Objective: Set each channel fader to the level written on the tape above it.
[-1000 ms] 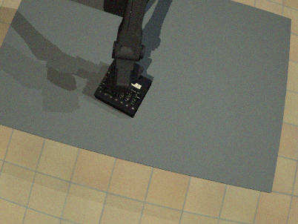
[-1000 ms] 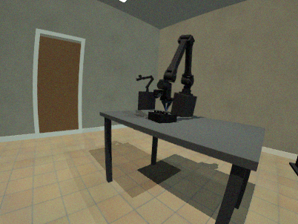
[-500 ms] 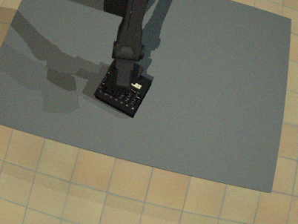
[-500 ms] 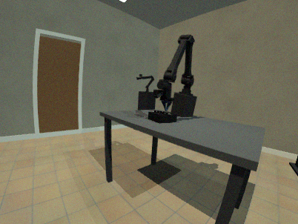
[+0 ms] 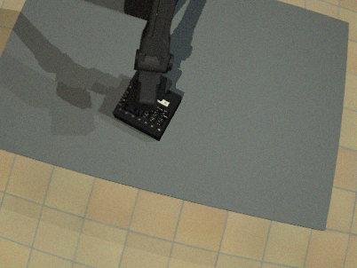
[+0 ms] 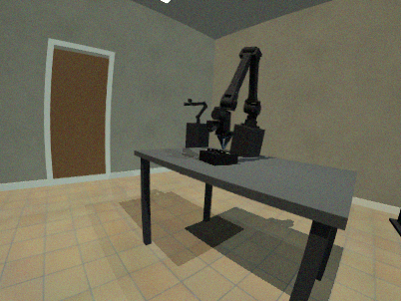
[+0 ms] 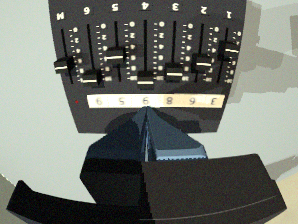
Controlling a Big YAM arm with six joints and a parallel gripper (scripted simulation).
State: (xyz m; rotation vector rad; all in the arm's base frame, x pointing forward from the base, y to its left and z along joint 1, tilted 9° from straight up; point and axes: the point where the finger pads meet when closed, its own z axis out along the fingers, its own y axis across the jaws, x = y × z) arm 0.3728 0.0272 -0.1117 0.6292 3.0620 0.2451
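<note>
The black lighting desk [image 5: 146, 112] stands flat on the grey table; it also shows in the exterior view [image 6: 217, 156] and fills the top of the wrist view [image 7: 147, 56]. Several faders stand in a row, their caps at different heights, the leftmost cap [image 7: 64, 64] and the rightmost cap [image 7: 230, 48] among the higher ones. A pale tape strip [image 7: 154, 100] with small writing runs along the desk's edge nearest the gripper. My gripper [image 7: 146, 112] is shut, empty, and its tip hovers just above the tape strip near the middle faders. The arm [image 5: 153, 62] hides part of the desk in the overhead view.
The arm's dark base block [image 6: 247, 141] stands at the table's back, with another dark box and small stand [image 6: 196, 131] beside it. The desk sits near the table's middle, well away from the edges.
</note>
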